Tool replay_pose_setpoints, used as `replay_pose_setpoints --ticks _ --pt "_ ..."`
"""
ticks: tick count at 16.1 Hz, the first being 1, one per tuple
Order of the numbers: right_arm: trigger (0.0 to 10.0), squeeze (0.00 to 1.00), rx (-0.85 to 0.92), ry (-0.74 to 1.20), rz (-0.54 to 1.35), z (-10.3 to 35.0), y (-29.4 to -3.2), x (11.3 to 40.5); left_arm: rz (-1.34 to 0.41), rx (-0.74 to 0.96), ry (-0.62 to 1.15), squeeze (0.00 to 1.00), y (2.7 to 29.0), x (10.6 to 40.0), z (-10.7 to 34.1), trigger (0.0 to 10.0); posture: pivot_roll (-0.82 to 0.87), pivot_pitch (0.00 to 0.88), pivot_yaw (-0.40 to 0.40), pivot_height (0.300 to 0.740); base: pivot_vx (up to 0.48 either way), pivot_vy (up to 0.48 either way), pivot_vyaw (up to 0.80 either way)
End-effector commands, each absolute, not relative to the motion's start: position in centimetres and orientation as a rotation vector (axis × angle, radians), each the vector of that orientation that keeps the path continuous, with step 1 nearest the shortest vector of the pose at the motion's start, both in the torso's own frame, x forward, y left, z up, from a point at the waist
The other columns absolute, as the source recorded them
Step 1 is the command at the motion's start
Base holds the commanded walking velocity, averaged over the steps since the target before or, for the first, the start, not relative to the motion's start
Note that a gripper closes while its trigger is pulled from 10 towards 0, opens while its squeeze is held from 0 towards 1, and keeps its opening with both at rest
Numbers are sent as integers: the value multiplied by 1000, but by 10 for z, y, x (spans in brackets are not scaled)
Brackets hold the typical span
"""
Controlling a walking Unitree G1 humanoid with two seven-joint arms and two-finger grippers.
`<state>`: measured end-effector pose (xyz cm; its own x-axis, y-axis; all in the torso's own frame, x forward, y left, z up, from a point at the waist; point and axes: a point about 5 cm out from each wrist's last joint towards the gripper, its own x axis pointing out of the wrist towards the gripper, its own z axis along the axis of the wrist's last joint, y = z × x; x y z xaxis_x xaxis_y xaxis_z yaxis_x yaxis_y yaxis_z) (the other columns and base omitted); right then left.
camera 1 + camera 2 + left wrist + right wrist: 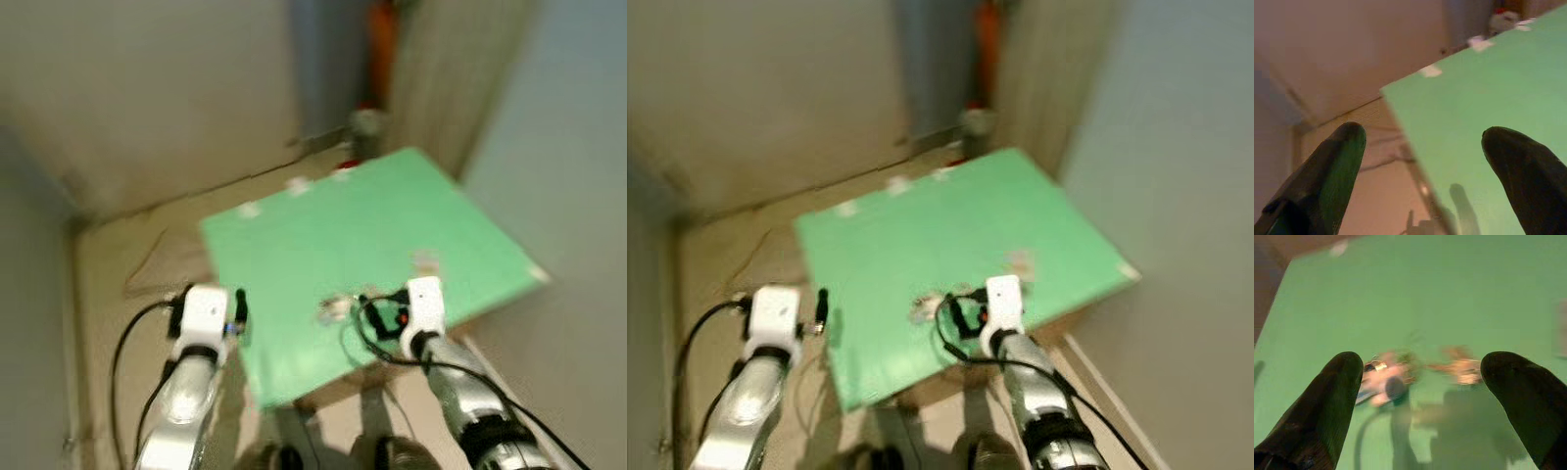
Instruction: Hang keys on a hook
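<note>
Right claw poised over the keys on the green tabletop, not yet gripping.

The green tabletop (323,245) fills the corner of the room, with a few pale scraps near its far edge. The left claw (1422,147) hangs off its near corner, fingers spread wide and empty, half over the floor (127,264), apparently just parked out of the way. The right claw (1420,377) hovers well above the tabletop's near part, fingers parted and holding nothing, set either side of its target but it must come down before a closing squeeze could catch it. The keys (1388,379) lie flat just ahead, between the two fingertips, nearer one finger; a brassy blur (1462,369) beside them is probably part of the same bunch. No box or dish stands nearby, and I can't make out a hook.
</note>
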<state>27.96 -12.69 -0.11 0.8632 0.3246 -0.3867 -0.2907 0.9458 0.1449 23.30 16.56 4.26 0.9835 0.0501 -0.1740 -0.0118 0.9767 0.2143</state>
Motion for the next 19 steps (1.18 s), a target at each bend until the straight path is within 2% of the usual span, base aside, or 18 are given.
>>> replay_pose_setpoints --ticks 1,2,6,10,15,19 --pt "10000 0 86 451 322 -7 -122 277 -11 203 165 0 158 227 52 10000 135 180 57 740 0 0 0" --pt "10000 0 85 487 319 -11 -117 277 -23 177 156 0 152 211 63 10000 189 201 42 740 0 0 0" --pt "10000 0 76 520 323 -14 -110 278 17 176 172 0 153 190 74 10000 245 227 21 740 0 0 0" --pt "10000 0 -37 452 307 -9 -105 283 40 156 197 0 151 182 80 10000 259 246 9 740 0 0 0" --pt "10000 0 -102 363 229 4 -106 295 -47 141 211 0 137 174 81 10000 256 263 6 740 0 0 0" --pt "10000 0 -136 374 222 0 -102 291 -64 134 217 0 135 170 85 10000 289 292 39 740 0 0 0"
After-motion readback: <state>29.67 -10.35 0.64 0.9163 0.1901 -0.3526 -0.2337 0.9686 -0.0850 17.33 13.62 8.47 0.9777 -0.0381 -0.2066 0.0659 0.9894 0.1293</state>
